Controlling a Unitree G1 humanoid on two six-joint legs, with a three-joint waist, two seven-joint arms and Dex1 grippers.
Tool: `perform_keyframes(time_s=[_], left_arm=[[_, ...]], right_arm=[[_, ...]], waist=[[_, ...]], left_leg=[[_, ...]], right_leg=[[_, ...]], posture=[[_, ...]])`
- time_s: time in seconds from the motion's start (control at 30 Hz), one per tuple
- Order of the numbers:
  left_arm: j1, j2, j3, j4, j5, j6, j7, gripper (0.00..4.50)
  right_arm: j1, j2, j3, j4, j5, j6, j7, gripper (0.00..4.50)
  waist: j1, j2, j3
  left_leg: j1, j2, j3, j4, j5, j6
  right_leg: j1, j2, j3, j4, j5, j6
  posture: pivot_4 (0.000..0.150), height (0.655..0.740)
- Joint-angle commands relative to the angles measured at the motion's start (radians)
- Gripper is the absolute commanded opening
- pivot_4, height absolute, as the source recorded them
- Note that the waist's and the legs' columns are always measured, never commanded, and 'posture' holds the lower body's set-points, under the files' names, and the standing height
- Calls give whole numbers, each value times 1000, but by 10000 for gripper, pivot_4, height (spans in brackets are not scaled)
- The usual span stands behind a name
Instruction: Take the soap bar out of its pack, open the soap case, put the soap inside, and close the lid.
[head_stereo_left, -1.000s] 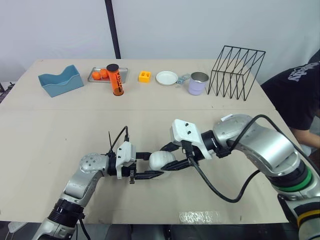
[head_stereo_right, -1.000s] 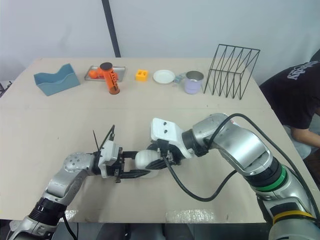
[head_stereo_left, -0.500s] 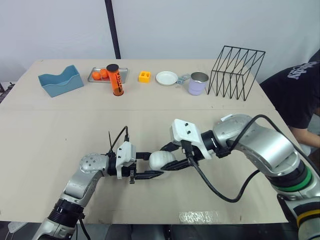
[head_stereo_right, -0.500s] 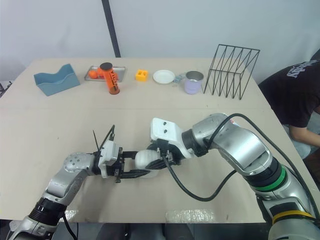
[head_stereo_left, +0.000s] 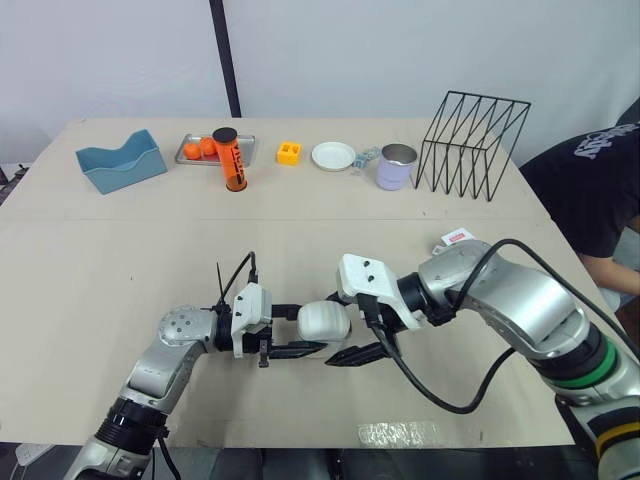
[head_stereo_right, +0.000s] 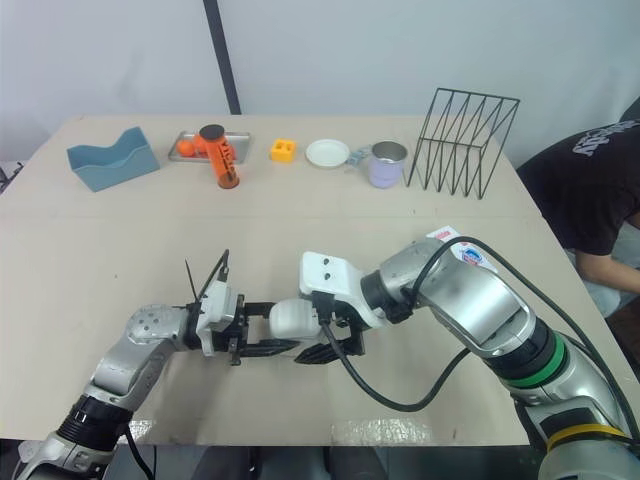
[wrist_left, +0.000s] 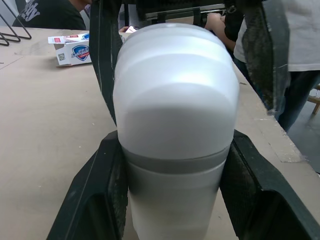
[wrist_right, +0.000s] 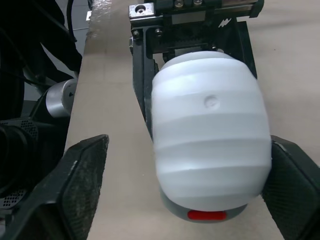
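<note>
A white, rounded soap case (head_stereo_left: 323, 321) with a grey seam band is held just above the table's near middle. My left gripper (head_stereo_left: 305, 328) is shut on its sides, as the left wrist view confirms (wrist_left: 175, 190). My right gripper (wrist_right: 187, 200) is open, and its fingers (wrist_right: 85, 185) stand wide apart on either side of the case. One right finger (head_stereo_left: 357, 354) lies in front of the case. The case's lid looks closed, and a red button (wrist_right: 209, 215) shows at one end. The soap pack (head_stereo_left: 458, 237), a white and red box, lies behind my right arm.
Along the far edge stand a blue tray (head_stereo_left: 122, 160), an orange cylinder (head_stereo_left: 231, 158), a yellow block (head_stereo_left: 290, 153), a white plate (head_stereo_left: 333, 155), a lavender cup (head_stereo_left: 397, 166) and a black wire rack (head_stereo_left: 475, 145). A person (head_stereo_left: 600, 170) sits at the right.
My right gripper has let go of the soap case and opened wide. The left gripper and the case have stayed put.
</note>
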Motion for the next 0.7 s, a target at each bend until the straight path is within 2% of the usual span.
perform_keyframes(time_s=[0.03, 0.43, 0.7], left_arm=[[-7, -2, -6, -26, -3, -14, -3, 19452], [-9, -3, -8, -22, 2, -18, -5, 19452], [-8, -1, -6, -28, -4, -15, -5, 19452]], right_arm=[[7, -3, 7, -1, 4, 8, 2, 44064], [74, -76, -66, 2, 18, -23, 3, 44064], [218, -144, -194, 24, 20, -103, 1, 44064]], waist=[[0, 0, 0], [1, 0, 0], [1, -1, 1]], left_leg=[[0, 0, 0, 0, 0, 0], [-3, 0, 0, 0, 0, 0], [-4, -1, -1, 0, 0, 0]], right_leg=[[0, 0, 0, 0, 0, 0], [-2, 0, 0, 0, 0, 0], [-2, 0, -1, -1, 0, 0]], posture=[[1500, 7400], [1500, 7400], [1500, 7400]])
